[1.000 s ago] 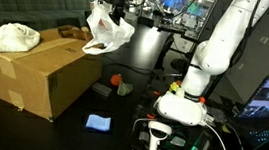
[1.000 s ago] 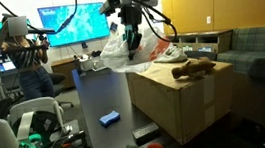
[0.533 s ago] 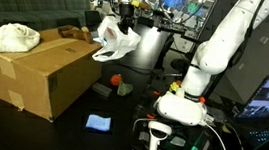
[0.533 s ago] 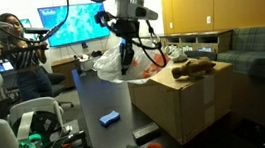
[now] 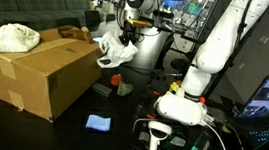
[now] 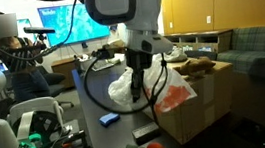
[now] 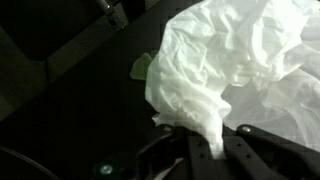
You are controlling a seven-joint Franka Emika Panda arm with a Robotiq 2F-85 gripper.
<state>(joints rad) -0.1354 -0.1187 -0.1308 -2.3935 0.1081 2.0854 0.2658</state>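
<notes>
Gripper (image 5: 130,27) closed tight on the gathered top of a white plastic bag (image 5: 114,50). The bag hangs above the dark table (image 6: 115,141), just beside a top corner of the cardboard box (image 5: 34,70). Wrist view: fingers (image 7: 200,155) pinch the crumpled film. A blue pad (image 6: 108,118) lies mid-table, below the bag.

white bag (image 7: 230,60) cropped at wrist view's edge, hand (image 7: 218,142) tips visible

The cardboard box (image 5: 34,70) walls off one side of the gripper (image 5: 128,27); the dark table (image 6: 93,97) beside it lies open.
</notes>
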